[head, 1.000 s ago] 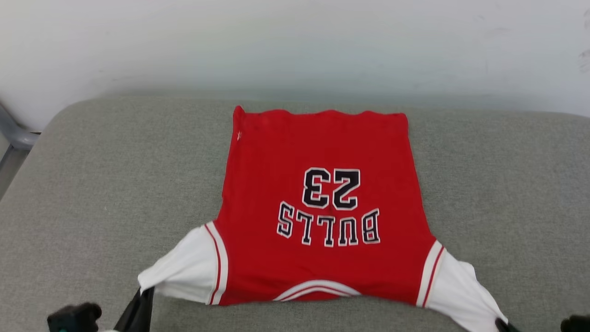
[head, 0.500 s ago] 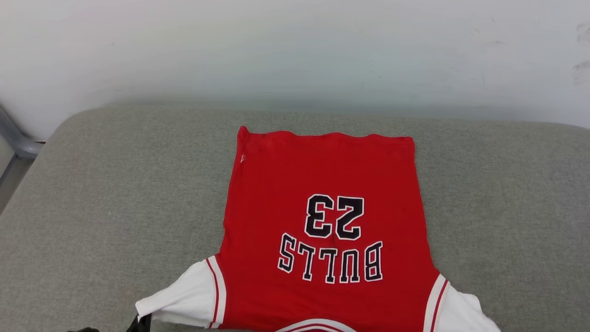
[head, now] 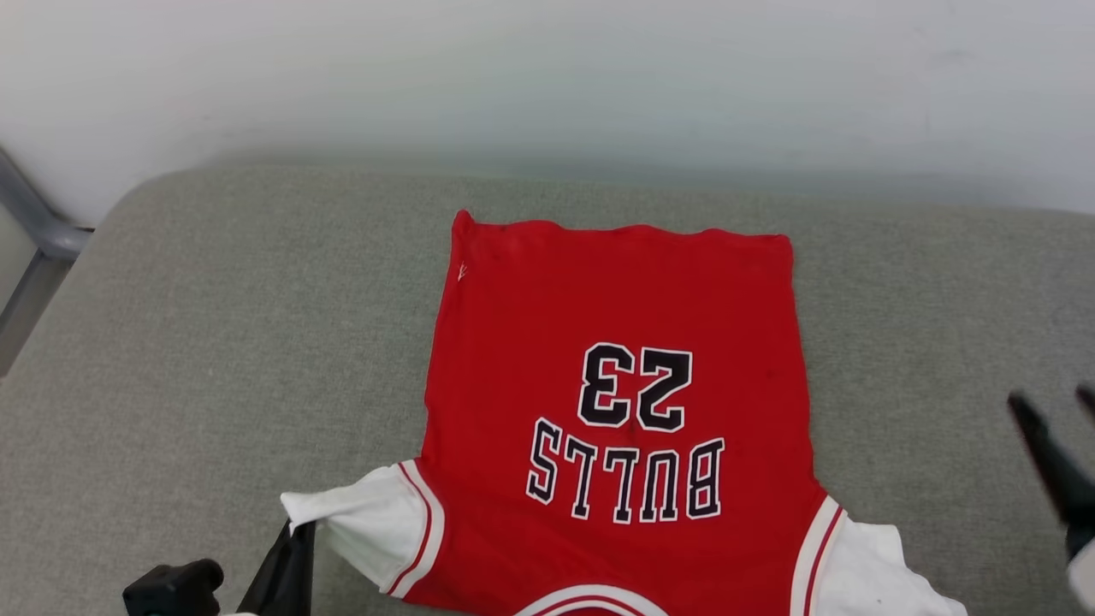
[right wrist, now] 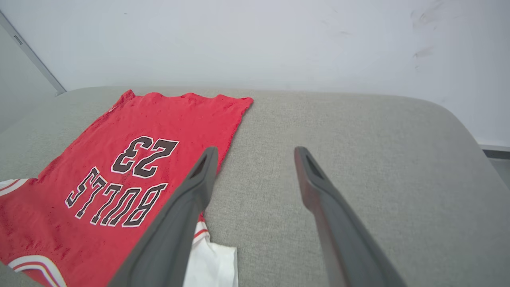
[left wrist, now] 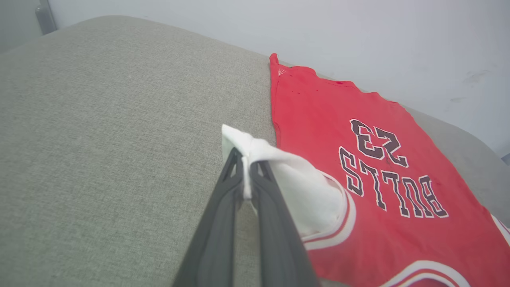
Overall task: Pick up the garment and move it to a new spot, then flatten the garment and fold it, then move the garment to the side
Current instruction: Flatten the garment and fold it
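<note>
garment (head: 616,342), head view: lies flat on the grey cushion (head: 171,342), print up, hem toward the wall (head: 547,77), collar cut off by the bottom edge.
head view, change: a second ago the right sleeve (head: 873,565) was pinched at its corner; now it lies loose. The right gripper (head: 1050,398) has come up well to its right, jaws apart, blurred. The framing also shifted, which is the camera and not the cloth.
head view, left side: left gripper (head: 301,535) is at the tip of the left sleeve (head: 359,522), as before.
head view, room: wide bare cushion on both sides of the garment, and a narrower strip between hem and wall. A grey metal frame (head: 34,222) stands past the cushion's left edge.
left wrist view: left gripper (left wrist: 245,159) has its jaws together, clamped on the white sleeve tip, which is lifted and bunched over them. The red body (left wrist: 318,111) is flat. Cushion to the left is bare up to its rounded corner.
right wrist view: right gripper (right wrist: 255,150) jaws are wide apart and hold nothing, with bare cushion between them. The garment's side edge runs behind the left finger and shows just right of its tip. Cushion to the right is open to its curved edge.
</note>
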`<state>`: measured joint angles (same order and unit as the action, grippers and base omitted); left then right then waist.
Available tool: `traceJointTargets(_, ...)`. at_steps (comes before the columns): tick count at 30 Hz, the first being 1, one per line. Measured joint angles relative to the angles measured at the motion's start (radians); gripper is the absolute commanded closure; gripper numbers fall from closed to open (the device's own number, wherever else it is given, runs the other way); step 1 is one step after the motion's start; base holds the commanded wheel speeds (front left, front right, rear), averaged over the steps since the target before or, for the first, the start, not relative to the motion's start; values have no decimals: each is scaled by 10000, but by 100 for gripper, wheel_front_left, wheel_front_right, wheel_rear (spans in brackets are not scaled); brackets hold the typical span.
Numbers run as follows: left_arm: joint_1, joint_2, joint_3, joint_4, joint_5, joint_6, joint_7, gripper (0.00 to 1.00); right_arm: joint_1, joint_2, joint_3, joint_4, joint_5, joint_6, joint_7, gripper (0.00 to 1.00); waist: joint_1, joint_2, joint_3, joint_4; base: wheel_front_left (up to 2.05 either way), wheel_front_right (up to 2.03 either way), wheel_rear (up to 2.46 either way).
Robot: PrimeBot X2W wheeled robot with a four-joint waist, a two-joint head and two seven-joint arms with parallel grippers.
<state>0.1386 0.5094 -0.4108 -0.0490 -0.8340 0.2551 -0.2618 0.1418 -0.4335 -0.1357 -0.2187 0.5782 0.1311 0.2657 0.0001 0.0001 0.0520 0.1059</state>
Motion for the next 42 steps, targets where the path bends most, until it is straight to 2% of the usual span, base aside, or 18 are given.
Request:
traceJointTargets(4,-356,-232,54,-171,370,-86,-12,100,-1885,-493,-144,-291,56,0,771,0,0,0,395,143,0,0,0)
traceJointTargets(9,-1041,-742,50,-226,786,-293,-12,100,-4570,-1022,581,198,13,0,2197,0,1,0,1069,493,0,0,0)
traceJointTargets(17,-1905,-1680,29,2,1513,-821,-12,100,-7943,-1981,2111,2284,-257,0,5448,0,2,0,2275,1315,0,0,0)
traceJointTargets(25,-2463,-2579,268,199,2113,-1476,-12,100,-10015,-2297,3233,4280,-510,0,8151,0,2,0,3444,2041,0,0,0)
traceJointTargets(31,-2824,-3269,454,426,2520,-2002,-12,100,-10999,-2286,3586,5281,-980,0,8826,0,2,-1,4293,2467,0,0,0)
traceJointTargets(36,-3079,-3781,635,652,2865,-2466,-12,100,-11091,-2316,4103,5800,-1409,0,8972,0,2,-1,4887,2796,0,0,0)
traceJointTargets(42,-3136,-4098,989,947,3175,-2821,-12,100,-10978,-2522,4176,5998,-1034,-21,9081,0,-2,0,5182,3013,0,0,0)
